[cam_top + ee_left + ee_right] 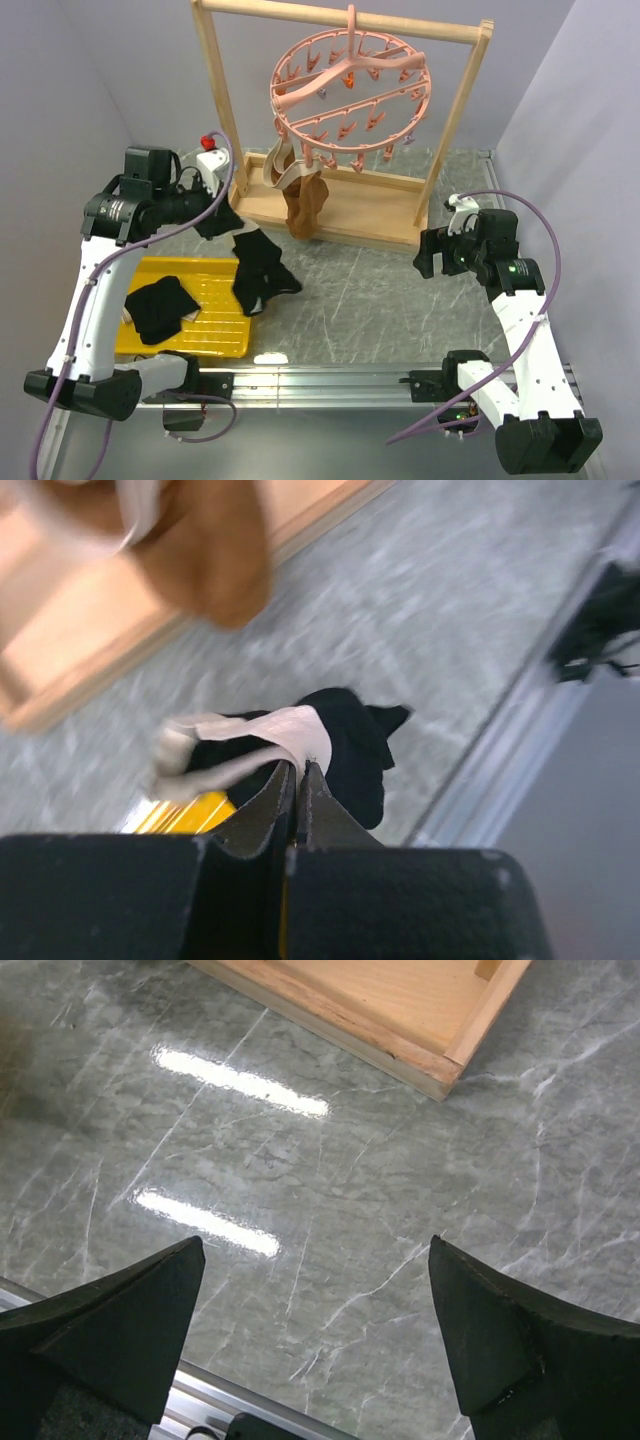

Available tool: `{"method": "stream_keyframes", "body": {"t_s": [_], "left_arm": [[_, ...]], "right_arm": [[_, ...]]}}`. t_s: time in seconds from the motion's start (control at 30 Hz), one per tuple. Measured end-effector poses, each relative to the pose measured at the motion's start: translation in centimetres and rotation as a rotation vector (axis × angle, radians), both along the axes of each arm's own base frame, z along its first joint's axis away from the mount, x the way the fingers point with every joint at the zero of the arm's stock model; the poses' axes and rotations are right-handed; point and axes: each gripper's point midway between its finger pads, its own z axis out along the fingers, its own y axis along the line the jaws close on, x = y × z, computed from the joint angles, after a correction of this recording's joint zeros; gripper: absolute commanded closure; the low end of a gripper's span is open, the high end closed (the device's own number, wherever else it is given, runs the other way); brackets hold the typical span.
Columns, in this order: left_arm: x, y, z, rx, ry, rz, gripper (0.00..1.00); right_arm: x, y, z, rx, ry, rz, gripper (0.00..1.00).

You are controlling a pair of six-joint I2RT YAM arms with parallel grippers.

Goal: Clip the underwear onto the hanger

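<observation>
- One pair of underwear (262, 272) was in view: black cloth with a beige waistband. It dangled from the left pincer (222, 222) above the desk (380, 290), at the right edge of the single yellow tray (215, 300).
- The left pincer was pressed together on the waistband. The right pincer (430, 252) was spread wide and held nothing.
- One round pink hanger (350, 95) hung on one wooden frame (340, 15), with one brown-and-cream garment (300, 200) clipped beneath it.
- One other black garment (160, 305) lay in the tray.

Bright light glares on the table (240, 1085); left wrist view is blurred.
</observation>
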Motion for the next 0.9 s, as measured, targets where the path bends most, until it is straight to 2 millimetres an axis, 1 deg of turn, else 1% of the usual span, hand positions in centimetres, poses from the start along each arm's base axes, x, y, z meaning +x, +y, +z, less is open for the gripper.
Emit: {"method": "stream_keyframes", "body": {"t_s": [0.03, 0.13, 0.2, 0.27, 0.33, 0.43, 0.5, 0.57, 0.63, 0.7, 0.77, 0.83, 0.9], "left_arm": [[-0.5, -1.0, 1.1, -0.026, -0.01, -0.028, 1.0], [-2.1, -3.7, 2.9, -0.086, -0.016, -0.109, 1.0], [-3.2, -5.6, 3.3, -0.113, -0.007, -0.168, 1.0], [-3.9, -7.1, 2.8, -0.131, 0.016, -0.211, 1.0], [-4.7, -8.4, 1.3, -0.139, 0.053, -0.242, 1.0], [-5.7, -10.0, -2.0, -0.115, 0.114, -0.235, 1.0], [-6.7, -11.3, -3.9, -0.094, 0.139, -0.225, 1.0], [-7.6, -12.5, -5.2, -0.079, 0.162, -0.214, 1.0], [-8.0, -13.8, -5.9, -0.074, 0.175, -0.212, 1.0], [-8.2, -15.7, -7.0, -0.052, 0.176, -0.214, 1.0], [-8.7, -18.4, -9.0, -0.009, 0.18, -0.239, 1.0], [-9.7, -21.4, -11.8, 0.049, 0.203, -0.276, 1.0], [-10.5, -24.0, -14.8, 0.115, 0.238, -0.306, 1.0]], "right_arm": [[-0.1, 0.1, 0.0, 0.002, 0.002, 0.004, 0.0], [-0.3, 0.3, 0.3, 0.009, 0.003, 0.017, 0.0], [-0.3, 0.5, 0.8, 0.017, -0.003, 0.029, 0.0], [-0.4, 0.6, 1.4, 0.019, -0.014, 0.041, 0.0], [-0.3, 0.7, 1.9, 0.016, -0.025, 0.052, 0.0], [-0.5, 0.7, 2.5, 0.005, -0.034, 0.066, 0.01], [-0.8, 0.7, 2.7, -0.003, -0.028, 0.082, 0.01], [-1.1, 0.7, 2.8, -0.012, -0.018, 0.097, 0.01], [-1.3, 0.6, 2.9, -0.029, -0.003, 0.115, 0.01], [-1.5, 0.1, 2.5, -0.054, 0.029, 0.125, 0.02], [-1.7, -0.8, 1.6, -0.075, 0.074, 0.116, 0.03], [-2.1, -2.2, 0.7, -0.09, 0.127, 0.088, 0.04], [-2.7, -3.9, 0.2, -0.09, 0.173, 0.045, 0.05]]}}
